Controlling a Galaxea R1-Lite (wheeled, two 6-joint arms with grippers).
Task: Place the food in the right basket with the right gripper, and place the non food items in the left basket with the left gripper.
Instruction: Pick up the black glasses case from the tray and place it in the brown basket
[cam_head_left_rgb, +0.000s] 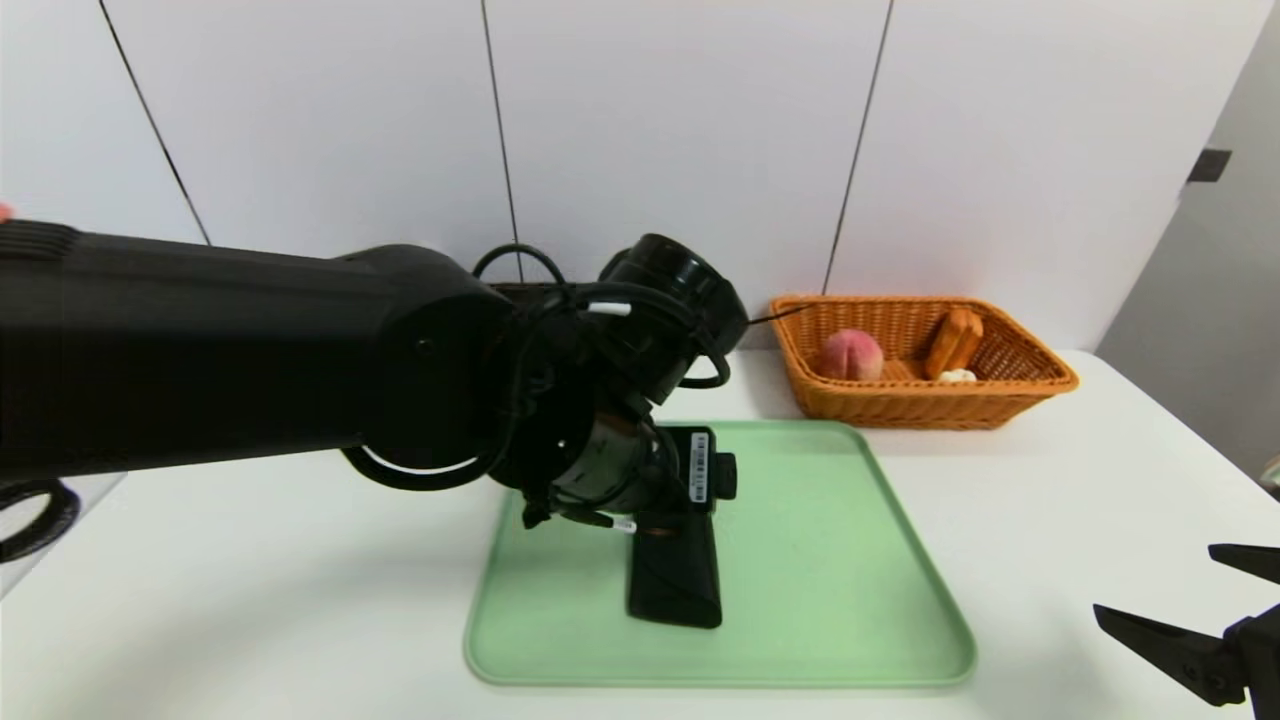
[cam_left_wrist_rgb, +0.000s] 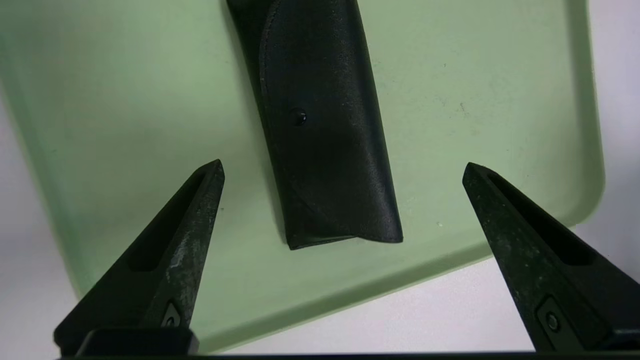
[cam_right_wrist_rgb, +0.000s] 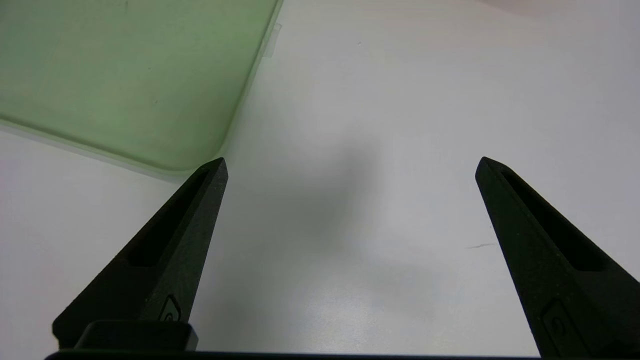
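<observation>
A black leather case (cam_head_left_rgb: 676, 575) lies lengthwise on the green tray (cam_head_left_rgb: 820, 560). My left arm (cam_head_left_rgb: 420, 380) reaches over the tray and hangs above the case's far end. In the left wrist view my left gripper (cam_left_wrist_rgb: 344, 167) is open, its fingertips (cam_left_wrist_rgb: 212, 175) apart on either side of the case (cam_left_wrist_rgb: 325, 125), above it and not touching. The right basket (cam_head_left_rgb: 1040, 385) of orange wicker holds a peach (cam_head_left_rgb: 852, 355), a bread piece (cam_head_left_rgb: 953, 342) and a small white item (cam_head_left_rgb: 956, 376). My right gripper (cam_head_left_rgb: 1152, 578) hovers open and empty at the near right. The left basket is hidden behind my left arm.
The white table (cam_head_left_rgb: 1050, 480) spreads around the tray, and its right edge runs close to the right gripper. In the right wrist view only bare tabletop (cam_right_wrist_rgb: 380, 150) and a tray corner (cam_right_wrist_rgb: 125, 75) lie below the gripper (cam_right_wrist_rgb: 350, 162).
</observation>
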